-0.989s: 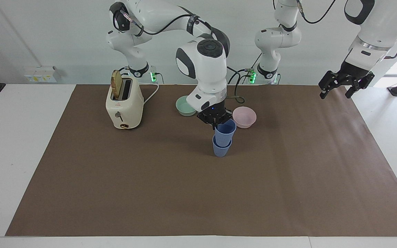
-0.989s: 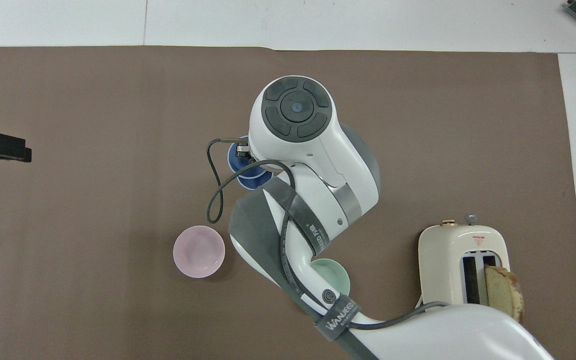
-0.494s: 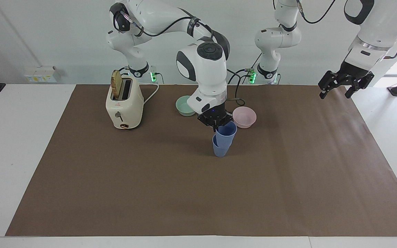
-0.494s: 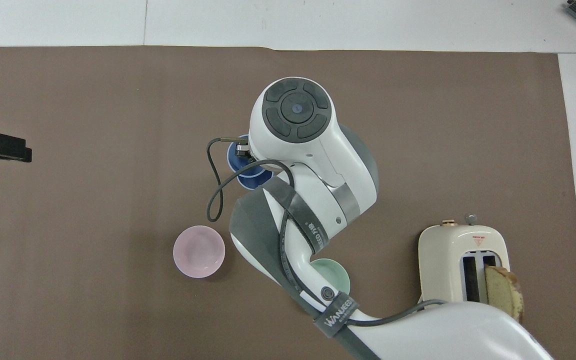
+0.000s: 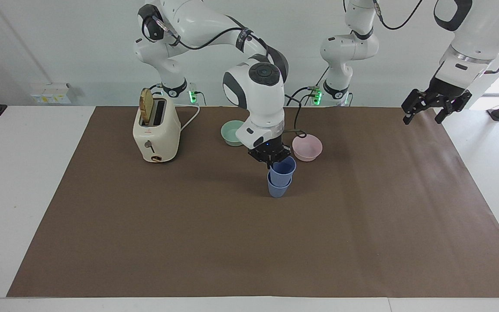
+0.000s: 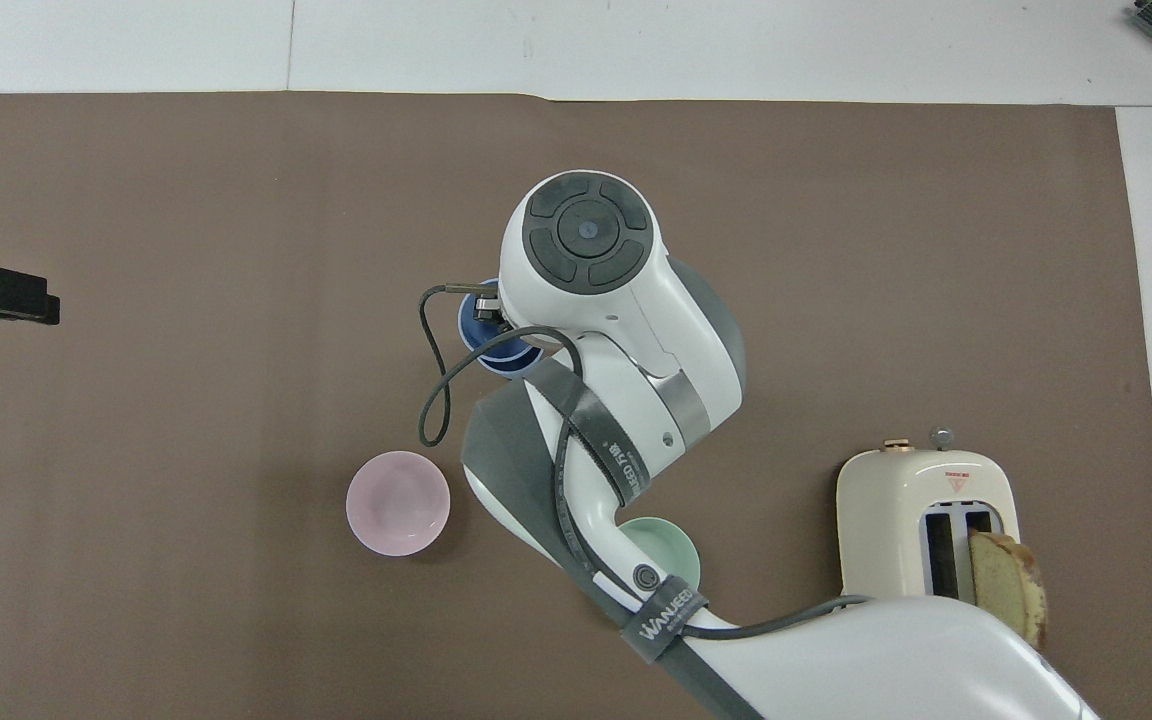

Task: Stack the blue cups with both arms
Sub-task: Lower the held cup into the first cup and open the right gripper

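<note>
The right gripper is clamped on the rim of the upper cup, which sits partly nested in the lower cup on the mat directly beneath it. The left gripper waits with fingers spread, holding nothing, over the mat's edge at its own end, well apart from the cups.

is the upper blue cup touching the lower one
Touching: the facing view shows the upper blue cup nested in the lower blue cup, no gap at the rim, with the right gripper shut on its edge.
</note>
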`<state>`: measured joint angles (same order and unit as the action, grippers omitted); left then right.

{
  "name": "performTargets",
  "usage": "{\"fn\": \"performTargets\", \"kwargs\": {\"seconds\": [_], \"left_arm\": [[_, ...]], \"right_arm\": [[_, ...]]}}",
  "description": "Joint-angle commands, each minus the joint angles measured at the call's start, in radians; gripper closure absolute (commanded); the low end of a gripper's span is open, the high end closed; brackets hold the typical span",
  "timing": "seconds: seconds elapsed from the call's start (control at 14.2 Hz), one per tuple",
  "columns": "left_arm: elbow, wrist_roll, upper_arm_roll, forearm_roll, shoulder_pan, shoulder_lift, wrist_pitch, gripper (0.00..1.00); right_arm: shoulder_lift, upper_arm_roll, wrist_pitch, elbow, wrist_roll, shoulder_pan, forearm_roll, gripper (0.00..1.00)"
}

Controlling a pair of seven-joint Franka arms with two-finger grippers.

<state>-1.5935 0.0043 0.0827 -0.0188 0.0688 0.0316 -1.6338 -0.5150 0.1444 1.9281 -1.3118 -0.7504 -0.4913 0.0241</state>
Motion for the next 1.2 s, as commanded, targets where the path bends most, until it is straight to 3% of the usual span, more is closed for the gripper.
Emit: {"fn": "performTargets", "kwargs": {"seconds": [0.0,0.07,0.21,0.42,0.78,1.13], "left_arm": [[0.003,0.002,-0.003,0.013,-0.001,0.010,0.017,0.00],[0.003,0.002,-0.003,0.013,-0.001,0.010,0.017,0.00],[0.003,0.002,-0.003,0.013,-0.001,0.010,0.017,0.00],[0.003,0.002,-0.003,0.013,-0.001,0.010,0.017,0.00],[0.003,0.002,-0.003,0.013,-0.001,0.011,0.017,0.00],[0.003,0.002,-0.003,0.013,-0.001,0.010,0.017,0.00]], "right_arm": [[0.022,0.006,0.020,-0.044,-0.006,0.003,0.000,1.00],[0.026,0.006,0.020,-0.049,-0.007,0.003,0.000,0.94],[0.026,0.007,0.020,-0.050,-0.007,0.003,-0.003,0.68],[0.024,0.006,0.022,-0.044,-0.007,0.003,0.003,0.01],[0.091,-0.005,0.009,-0.037,0.016,0.046,0.022,0.00],[0.185,-0.003,-0.090,-0.037,0.212,0.198,0.053,0.00]]}}
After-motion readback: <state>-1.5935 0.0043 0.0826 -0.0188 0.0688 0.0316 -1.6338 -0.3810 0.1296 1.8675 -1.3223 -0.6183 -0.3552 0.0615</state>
